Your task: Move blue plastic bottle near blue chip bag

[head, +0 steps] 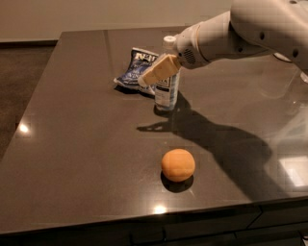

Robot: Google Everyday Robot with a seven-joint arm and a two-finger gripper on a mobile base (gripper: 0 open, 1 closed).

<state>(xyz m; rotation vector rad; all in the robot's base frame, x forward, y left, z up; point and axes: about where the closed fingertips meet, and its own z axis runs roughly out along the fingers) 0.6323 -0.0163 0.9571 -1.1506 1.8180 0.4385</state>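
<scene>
1. The bench [72,144] has a dark, glossy top – small ceiling lights glint near its left edge and near edge, and a pale patch of reflection sits toward the near-right corner. A pale wall [96,14] rises beyond the far edge, and dark floor [24,72] shows past the left edge.
2. The blue plastic bottle [167,93] stands upright in the far half of the bench, roughly midway between the left and right edges. The blue chip bag [134,72] lies just beside it, on the side of the far-left corner.
3. The gripper [155,74] reaches in from the right on a white arm [250,29] and crosses the front of the bottle's upper half. Whether its jaws grip the bottle cannot be told, since the far side is hidden.
4. The gripper also covers the bag's right edge, so it is unclear whether bag and bottle touch. The arm is cut off at the top right, and the bench's right edge is out of view.
5. An orange [178,165] sits alone toward the near edge, well apart from the bottle – the arm's shadow falls on the bench top between them. Bare surface runs along the left edge and the far-right part of the top.
</scene>
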